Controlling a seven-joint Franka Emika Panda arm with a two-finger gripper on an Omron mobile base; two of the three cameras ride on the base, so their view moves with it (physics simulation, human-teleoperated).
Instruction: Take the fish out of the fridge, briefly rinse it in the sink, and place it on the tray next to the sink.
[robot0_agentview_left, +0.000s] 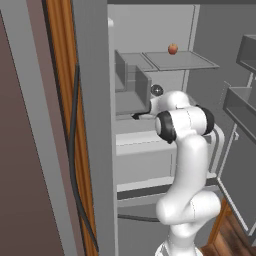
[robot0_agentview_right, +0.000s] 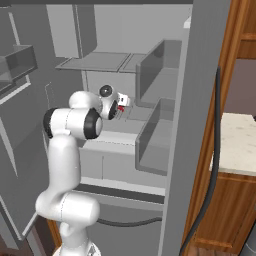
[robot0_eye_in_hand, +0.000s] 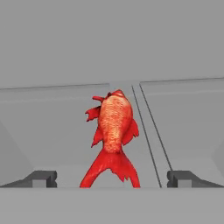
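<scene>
Two dark fingertips (robot0_eye_in_hand: 43, 179) stand at the bottom corners of the hand view, far apart — pincer (robot0_eye_in_hand: 112, 179) wide, holding nothing. Between them lies the fish (robot0_eye_in_hand: 114, 135), red-orange, scaled body pointing away, forked tail reaching toward the camera. It rests flat on a grey fridge shelf (robot0_eye_in_hand: 52, 127); a seam in the shelf runs just beside it on the right. Whether the tail touches either fingertip cannot be told; both tips look clear of it.

Right base view: the white arm (robot0_agentview_right: 65, 150) reaches into the open fridge (robot0_agentview_right: 200, 100), the pincer (robot0_agentview_right: 119, 111) level with a middle shelf. A small red speck at the fingers is the fish (robot0_agentview_right: 120, 108), too small to read in detail. Grey door-side bins (robot0_agentview_right: 155, 135) stand to the right of the hand.

Left base view: the arm (robot0_agentview_left: 187, 165) bends at a dark joint, wrist pushed in toward the shelf; the pincer (robot0_agentview_left: 136, 116) shows as a dark tip at the edge of a grey bin (robot0_agentview_left: 132, 82). On the shelf above — a round red-orange fruit (robot0_agentview_left: 173, 48) with a stem, well apart from the hand. Door bins (robot0_agentview_left: 240, 105) hang at the right. A black cable (robot0_agentview_left: 75, 150) runs down the wooden cabinet edge (robot0_agentview_left: 65, 75) at the left.
</scene>
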